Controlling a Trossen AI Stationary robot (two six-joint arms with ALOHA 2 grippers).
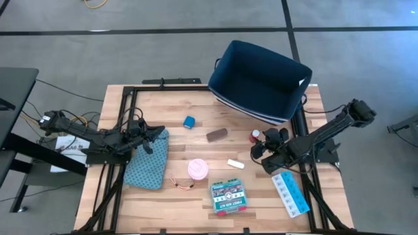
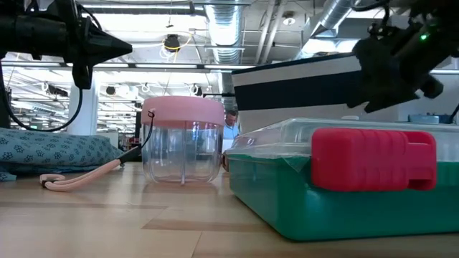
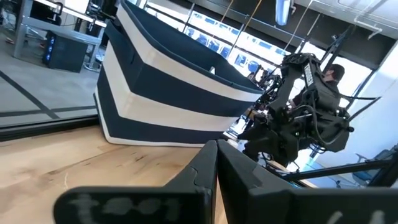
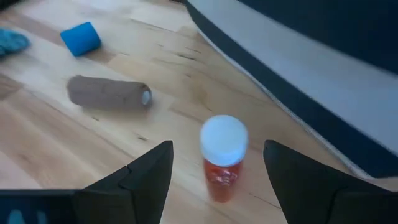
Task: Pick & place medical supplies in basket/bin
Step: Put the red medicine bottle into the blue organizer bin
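Right gripper (image 4: 214, 165) part open around the upright red-and-white plastic bottle (image 4: 222, 158), not touching, near the table's right edge by the big navy striped fabric bin (image 1: 261, 81). Left gripper (image 1: 159, 133) pinched shut on nothing, parked over the teal patterned cloth pouch (image 1: 147, 163) toward the left edge.

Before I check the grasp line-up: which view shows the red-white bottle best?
The right wrist view: the red-white bottle stands upright, white cap up, between the open right gripper fingers. The high view shows it small beside the bin. Low and left wrist views don't show it.

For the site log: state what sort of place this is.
Probably a robotics lab in an open industrial hall: exposed silver ceiling ducts, a wooden worktable on a black metal frame, grey concrete floor with black tape lines.
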